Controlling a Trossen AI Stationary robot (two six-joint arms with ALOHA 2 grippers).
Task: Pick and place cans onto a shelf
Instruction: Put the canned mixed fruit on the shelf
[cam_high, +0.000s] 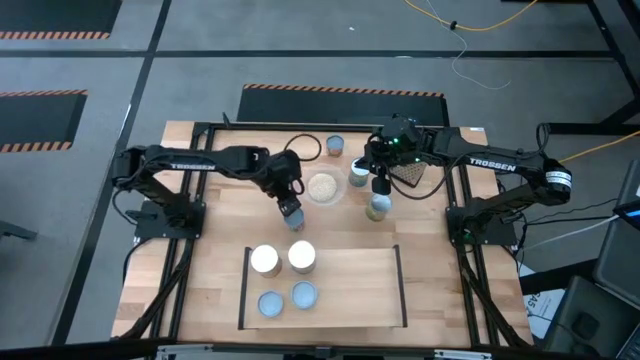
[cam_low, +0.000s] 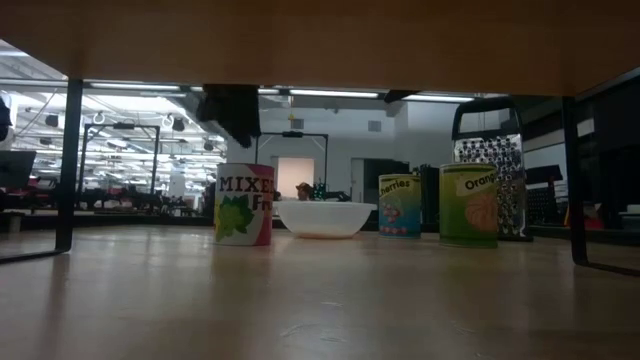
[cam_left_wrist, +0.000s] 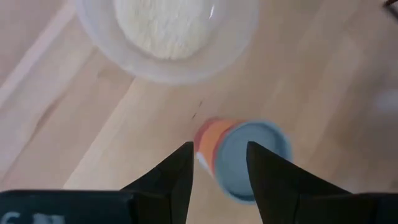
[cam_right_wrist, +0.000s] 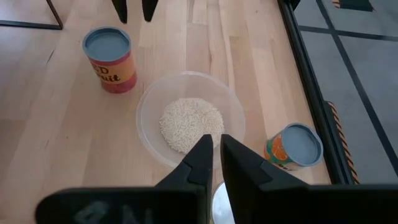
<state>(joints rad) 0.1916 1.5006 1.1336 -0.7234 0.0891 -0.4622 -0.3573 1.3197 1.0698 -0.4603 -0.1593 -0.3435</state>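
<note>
The left gripper (cam_high: 290, 212) has its jaws part open and empty, hanging just above a can (cam_high: 295, 221) with a pale-blue top at the centre of the high view; in the left wrist view that can (cam_left_wrist: 245, 158) shows between and just beyond the 2 dark fingers (cam_left_wrist: 177, 177), apart from them. The right gripper (cam_high: 380, 186) has its jaws drawn narrow, holding nothing, above the table in the upper right of the high view.

The surface is a light-wood table (cam_high: 220, 240) inside a black frame, on a grey floor marked with striped tape. The low view looks across the boards into a big lit hall with ceiling lamps.

The shelf (cam_high: 350, 290), at the bottom centre of the high view, carries 4 cans: 2 white-topped at its upper left, 2 blue-topped below them. 4 more stand on the table: the one under the left gripper, one (cam_high: 335, 145) at upper centre, and 2 (cam_high: 376, 207) beside the right gripper. A clear bowl (cam_high: 323, 187) of grains sits between the grippers, and a dark grater (cam_high: 408, 175) lies at upper right.
</note>
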